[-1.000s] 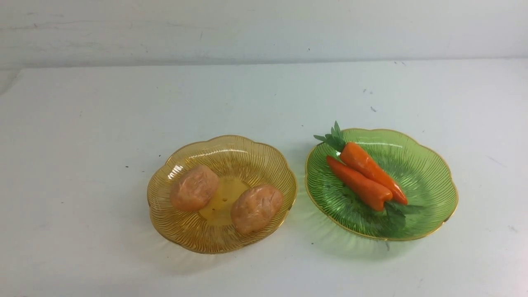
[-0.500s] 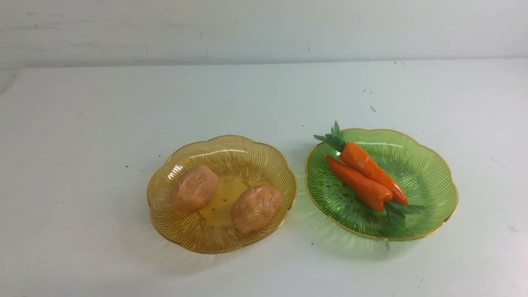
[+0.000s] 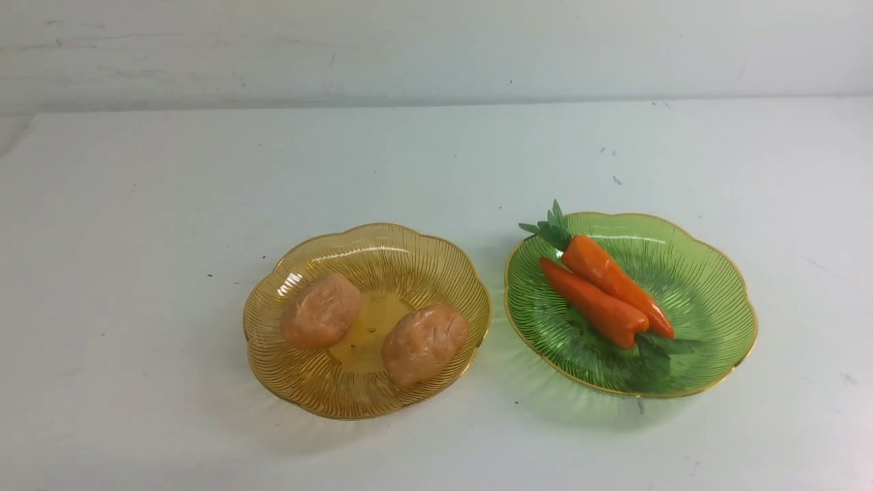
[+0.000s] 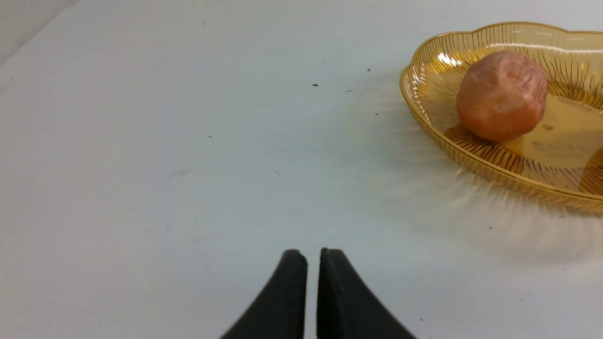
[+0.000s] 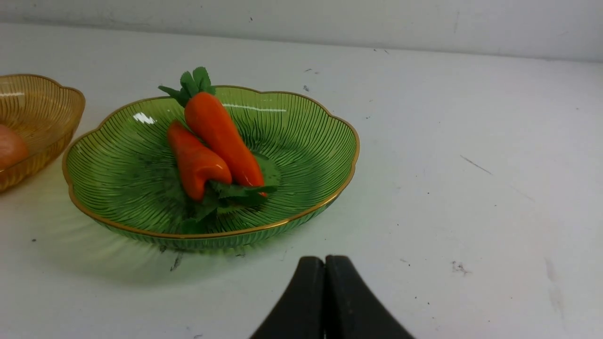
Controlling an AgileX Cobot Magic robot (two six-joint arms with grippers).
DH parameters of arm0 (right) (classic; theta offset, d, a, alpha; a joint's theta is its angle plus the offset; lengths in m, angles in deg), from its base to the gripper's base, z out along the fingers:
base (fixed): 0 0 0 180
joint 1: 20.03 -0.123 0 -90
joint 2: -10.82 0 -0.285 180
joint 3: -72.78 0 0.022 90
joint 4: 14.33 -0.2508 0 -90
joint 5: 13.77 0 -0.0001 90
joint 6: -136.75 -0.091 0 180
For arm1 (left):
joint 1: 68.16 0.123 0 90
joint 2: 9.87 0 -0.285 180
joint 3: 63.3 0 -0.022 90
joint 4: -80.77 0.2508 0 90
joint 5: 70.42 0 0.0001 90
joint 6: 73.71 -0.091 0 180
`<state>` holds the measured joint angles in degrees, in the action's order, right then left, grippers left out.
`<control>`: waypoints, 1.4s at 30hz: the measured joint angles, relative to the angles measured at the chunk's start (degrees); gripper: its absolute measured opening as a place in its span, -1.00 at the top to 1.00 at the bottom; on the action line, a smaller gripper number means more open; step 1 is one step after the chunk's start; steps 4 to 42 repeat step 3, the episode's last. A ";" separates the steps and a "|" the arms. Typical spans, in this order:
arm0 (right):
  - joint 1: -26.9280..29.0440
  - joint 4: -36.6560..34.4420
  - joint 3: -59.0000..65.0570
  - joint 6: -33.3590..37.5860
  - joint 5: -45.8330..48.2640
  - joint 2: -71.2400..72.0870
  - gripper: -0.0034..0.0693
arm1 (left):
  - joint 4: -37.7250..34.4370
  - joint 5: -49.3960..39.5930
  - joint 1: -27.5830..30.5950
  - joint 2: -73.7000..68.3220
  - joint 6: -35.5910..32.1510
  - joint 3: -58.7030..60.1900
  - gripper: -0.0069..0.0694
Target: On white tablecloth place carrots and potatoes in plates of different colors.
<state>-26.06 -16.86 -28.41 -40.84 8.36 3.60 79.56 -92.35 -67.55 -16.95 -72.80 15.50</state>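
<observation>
Amber plate point(image 3: 367, 320), toward the near-left of the white tablecloth point(image 3: 136, 239): two potatoes point(image 3: 320, 310). Green plate point(image 3: 631, 303), near-right: two carrots point(image 3: 600, 290), side by side. Left gripper point(image 4: 306, 263) fingers almost together, empty; right gripper point(image 5: 324, 268) fingers pressed together, empty; sorting appears finished, so simply keep both arms clear of the rims.
</observation>
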 joint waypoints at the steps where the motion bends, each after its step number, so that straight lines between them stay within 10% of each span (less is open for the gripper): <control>1: 0.00 0.00 0.00 0.00 0.00 0.00 0.95 | 0.00 0.00 0.00 0.00 0.00 0.00 0.75; 42: 0.00 0.00 0.00 0.00 0.00 0.00 0.95 | 0.00 0.00 0.00 0.00 0.00 0.00 0.75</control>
